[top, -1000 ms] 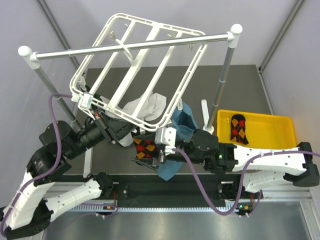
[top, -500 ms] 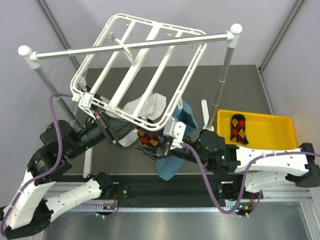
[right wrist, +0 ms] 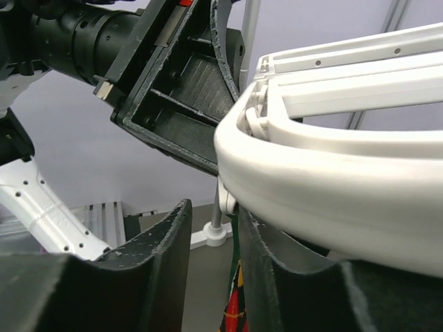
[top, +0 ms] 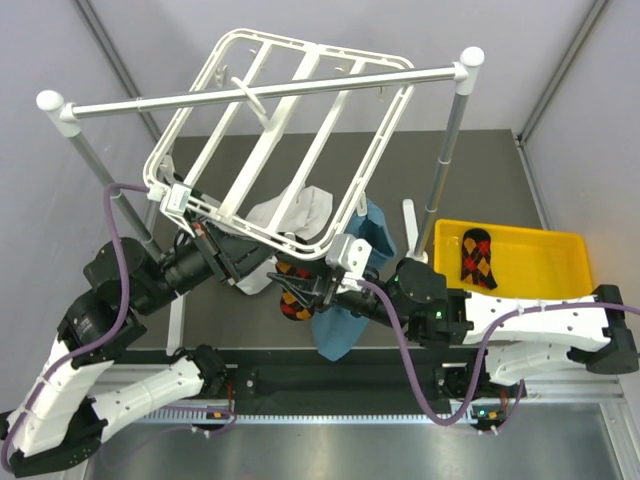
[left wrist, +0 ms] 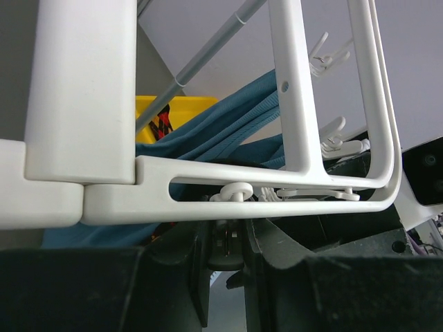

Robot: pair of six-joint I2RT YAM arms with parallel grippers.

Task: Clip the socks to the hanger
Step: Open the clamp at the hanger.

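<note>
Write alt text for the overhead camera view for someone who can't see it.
The right gripper is closing on a black argyle sock with red and yellow diamonds under the near edge of a white plastic drying hanger, with the left gripper beside it. A second argyle sock lies in a yellow plastic tray.

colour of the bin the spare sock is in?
Yellow. The bin shows best in the top external view.
</note>
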